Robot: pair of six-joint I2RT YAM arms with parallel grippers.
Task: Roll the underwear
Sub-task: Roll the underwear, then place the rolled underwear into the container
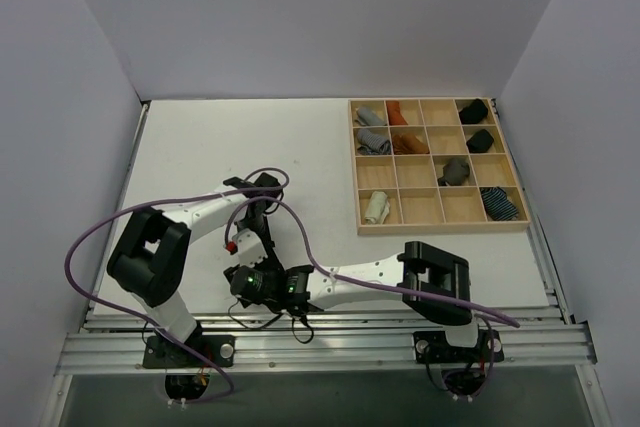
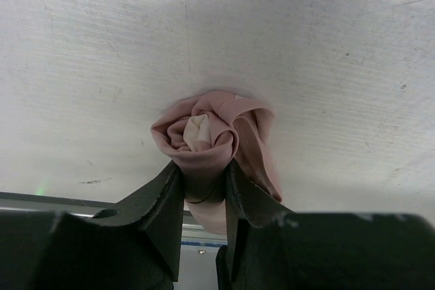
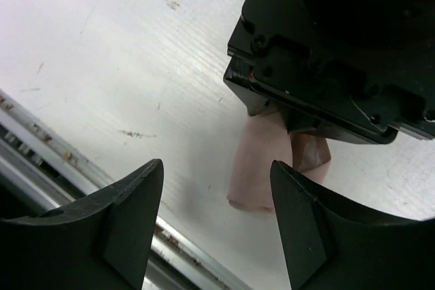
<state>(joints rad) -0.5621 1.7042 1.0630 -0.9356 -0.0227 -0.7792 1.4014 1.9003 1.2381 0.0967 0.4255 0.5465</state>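
The dusty pink underwear (image 2: 211,130) is rolled into a tight bundle with its beige part at the centre. My left gripper (image 2: 204,169) is shut on the bundle's near end and holds it against the white table. In the right wrist view the pink cloth (image 3: 258,161) hangs below the left gripper's black body (image 3: 326,45). My right gripper (image 3: 217,168) is open and empty, close to the roll without touching it. In the top view both grippers meet near the front edge, the left (image 1: 248,265) behind the right (image 1: 252,292), hiding the roll. A pale yellowish roll (image 1: 377,207) lies in the tray's front-left compartment.
A wooden compartment tray (image 1: 440,229) stands at the back right, holding grey, rust, black and blue-striped rolls. The metal rail (image 3: 41,147) of the table's front edge runs just below the grippers. A purple cable (image 1: 300,237) loops over the arms.
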